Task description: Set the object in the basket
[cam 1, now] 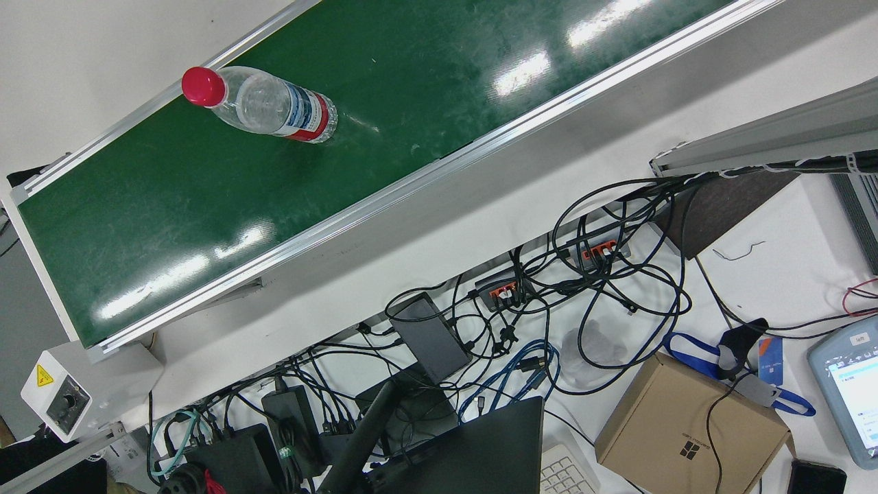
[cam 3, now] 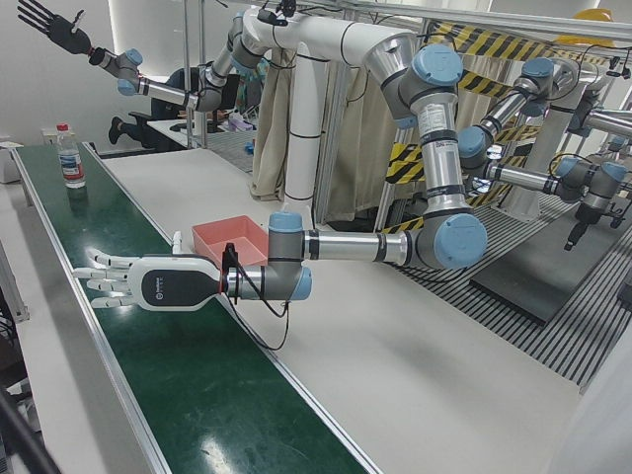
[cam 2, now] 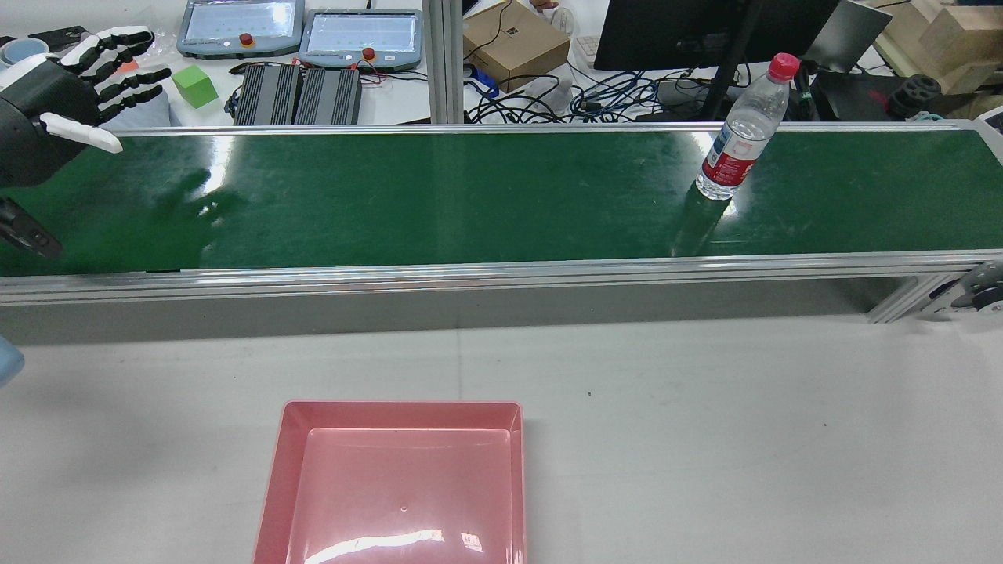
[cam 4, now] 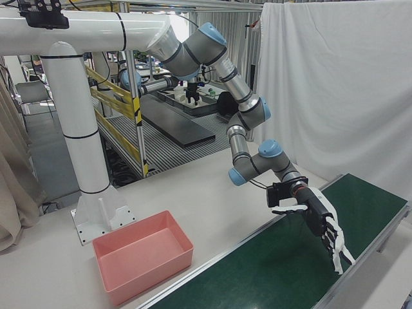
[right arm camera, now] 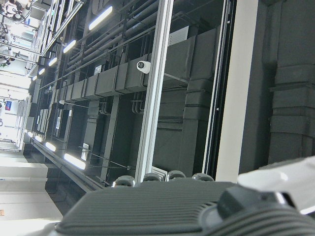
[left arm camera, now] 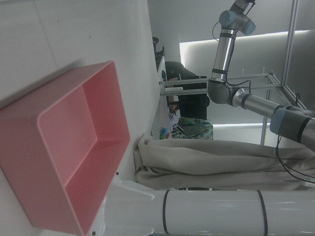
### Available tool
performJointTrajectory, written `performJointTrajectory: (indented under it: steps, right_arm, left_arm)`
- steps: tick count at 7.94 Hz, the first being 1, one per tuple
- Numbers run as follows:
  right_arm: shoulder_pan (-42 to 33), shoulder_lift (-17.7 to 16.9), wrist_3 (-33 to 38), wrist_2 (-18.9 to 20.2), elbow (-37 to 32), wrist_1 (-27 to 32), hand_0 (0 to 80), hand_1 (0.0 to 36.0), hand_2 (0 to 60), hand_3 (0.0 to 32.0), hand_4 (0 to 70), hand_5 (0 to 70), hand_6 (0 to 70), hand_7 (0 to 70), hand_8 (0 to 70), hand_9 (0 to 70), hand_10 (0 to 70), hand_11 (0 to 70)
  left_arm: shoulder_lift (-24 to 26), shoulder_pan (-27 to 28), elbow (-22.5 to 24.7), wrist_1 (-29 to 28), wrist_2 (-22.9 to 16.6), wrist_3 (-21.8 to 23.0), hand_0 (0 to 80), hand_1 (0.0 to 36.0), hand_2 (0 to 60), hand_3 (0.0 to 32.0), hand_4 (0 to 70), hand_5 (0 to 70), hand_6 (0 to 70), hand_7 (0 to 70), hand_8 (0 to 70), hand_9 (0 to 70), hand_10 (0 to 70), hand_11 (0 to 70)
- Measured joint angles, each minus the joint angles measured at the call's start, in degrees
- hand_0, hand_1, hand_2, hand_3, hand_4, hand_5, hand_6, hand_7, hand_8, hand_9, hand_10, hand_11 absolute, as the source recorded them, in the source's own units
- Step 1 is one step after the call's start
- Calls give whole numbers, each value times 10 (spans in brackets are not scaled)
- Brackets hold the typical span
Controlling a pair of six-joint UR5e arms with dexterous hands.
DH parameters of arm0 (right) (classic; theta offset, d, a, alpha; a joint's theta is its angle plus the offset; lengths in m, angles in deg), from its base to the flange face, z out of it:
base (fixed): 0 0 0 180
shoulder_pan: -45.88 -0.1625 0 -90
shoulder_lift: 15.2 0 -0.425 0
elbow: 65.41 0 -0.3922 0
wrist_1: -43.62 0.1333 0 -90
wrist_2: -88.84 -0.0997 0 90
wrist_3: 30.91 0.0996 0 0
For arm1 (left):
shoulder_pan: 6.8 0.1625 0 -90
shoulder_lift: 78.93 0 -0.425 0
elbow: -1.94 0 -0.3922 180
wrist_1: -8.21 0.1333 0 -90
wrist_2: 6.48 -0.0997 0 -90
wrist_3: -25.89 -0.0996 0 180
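A clear water bottle (cam 2: 740,137) with a red cap and red label stands upright on the green conveyor belt (cam 2: 470,196), toward its right end in the rear view; it also shows in the front view (cam 1: 274,106) and the left-front view (cam 3: 69,156). The pink basket (cam 2: 400,409) sits empty on the white table, on the near side of the belt. My left hand (cam 2: 55,102) is open with fingers spread, hovering over the belt's left end, far from the bottle (cam 3: 138,281) (cam 4: 322,225). My right hand (cam 3: 44,22) is raised high, fingers spread, holding nothing.
Behind the belt is a cluttered desk with teach pendants (cam 2: 360,35), a cardboard box (cam 2: 513,39), cables and a green cube (cam 2: 193,84). The belt has aluminium side rails (cam 2: 470,270). The white arm pedestal (cam 4: 84,129) stands behind the basket.
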Motion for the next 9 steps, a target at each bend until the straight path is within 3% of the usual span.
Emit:
performJointTrajectory:
  steps: [9]
  right_arm:
    - [0, 0, 0, 0, 0, 0, 0, 0, 0, 0, 0, 0, 0, 0, 0, 0, 0, 0]
  left_arm:
    - [0, 0, 0, 0, -2, 1, 595, 123, 0, 94, 11, 254, 60, 23, 119, 125, 43, 81]
